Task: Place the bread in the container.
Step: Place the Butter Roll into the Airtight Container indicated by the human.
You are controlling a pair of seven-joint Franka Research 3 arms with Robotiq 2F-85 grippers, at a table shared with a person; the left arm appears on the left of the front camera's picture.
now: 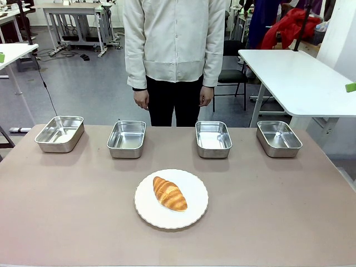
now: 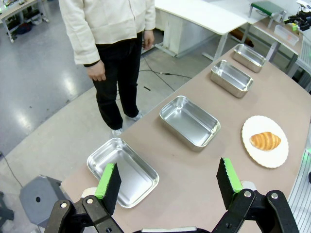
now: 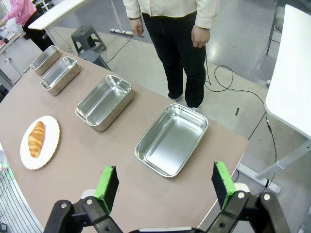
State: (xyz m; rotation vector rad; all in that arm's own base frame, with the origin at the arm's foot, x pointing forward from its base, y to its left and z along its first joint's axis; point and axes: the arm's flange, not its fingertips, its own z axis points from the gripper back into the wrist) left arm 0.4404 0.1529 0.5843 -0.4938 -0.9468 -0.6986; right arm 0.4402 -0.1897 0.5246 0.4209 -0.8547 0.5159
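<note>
bread (image 1: 169,193) on plate (image 1: 196,204) | plate centred on table (image 1: 67,217) | four trays (image 1: 125,151) in row behind plate | person (image 1: 174,50) beyond trays

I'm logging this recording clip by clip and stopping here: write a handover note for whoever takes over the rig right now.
Left hand: open, empty, above the table's left end.
Right hand: open, empty, above the right end.
Bread: lying on the white plate, mid-table, untouched.
Four steel trays in a row along the far edge, all empty; which one is meant cannot be told.
Person stands at the far side, arms down.
Done: nothing. Left: grasp the bread, set it in a tray.
</note>
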